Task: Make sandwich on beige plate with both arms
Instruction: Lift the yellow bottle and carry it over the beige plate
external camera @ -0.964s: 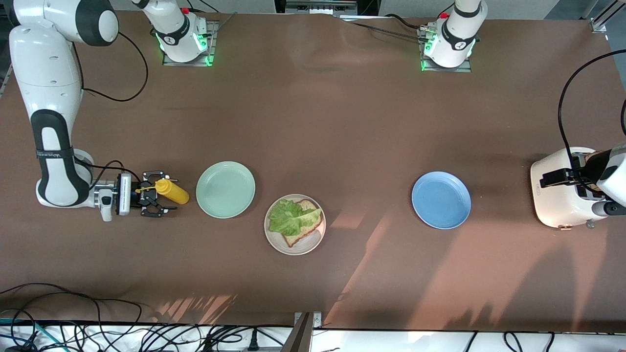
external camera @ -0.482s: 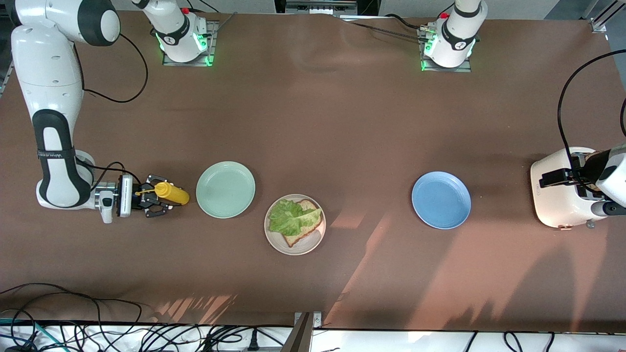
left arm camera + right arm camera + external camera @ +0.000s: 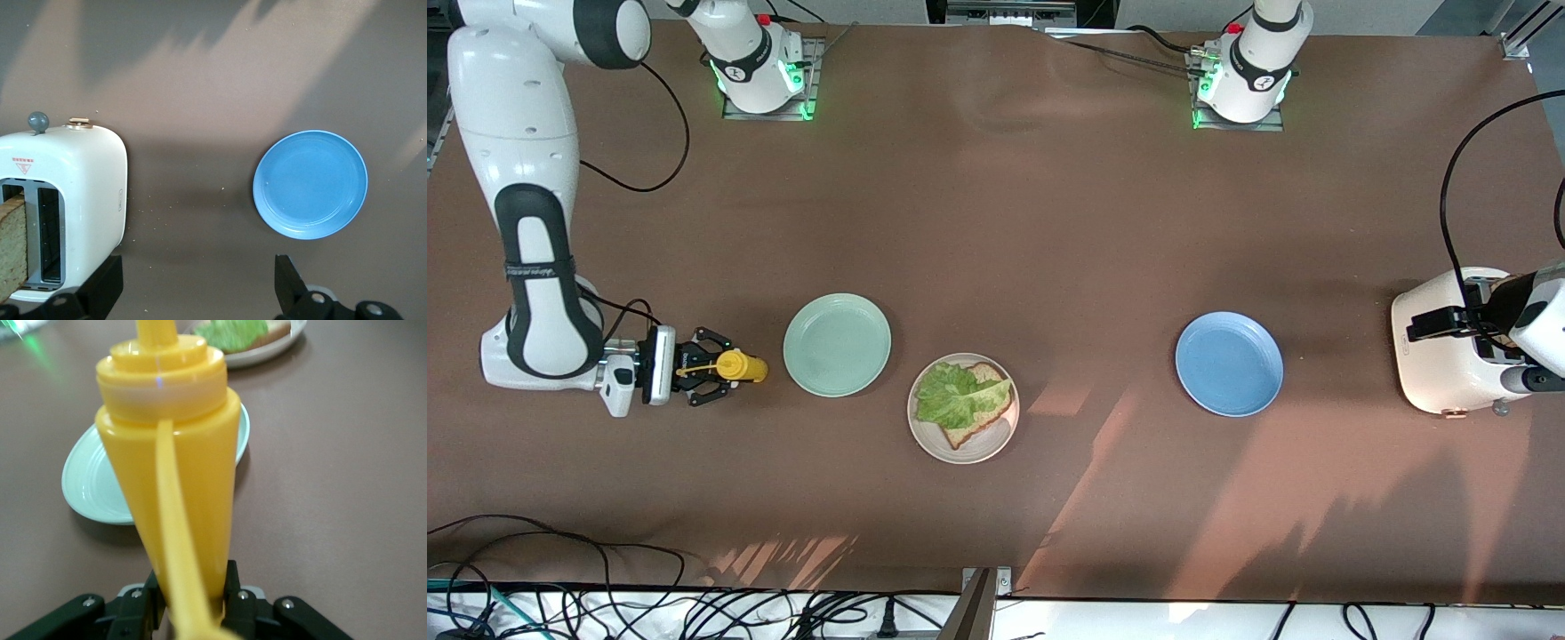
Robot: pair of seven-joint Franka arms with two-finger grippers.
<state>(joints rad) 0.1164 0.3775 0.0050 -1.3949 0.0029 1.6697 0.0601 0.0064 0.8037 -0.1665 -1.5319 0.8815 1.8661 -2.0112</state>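
3 plates, 1 toaster (image 3: 1449, 342), 1 bottle: right gripper (image 3: 710, 366) pinches yellow bottle (image 3: 740, 365) beside mint plate (image 3: 837, 344); left gripper (image 3: 200, 293) spread over toaster.

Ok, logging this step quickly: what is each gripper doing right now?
Left gripper: open, holding nothing, over the toaster.
Right gripper: jaws shut on the yellow squeeze bottle, beside the mint-green plate.

Brown table (image 3: 996, 222), mint-green plate (image 3: 837, 344), beige plate (image 3: 963, 409), blue plate (image 3: 1229, 364), white toaster (image 3: 1449, 354)
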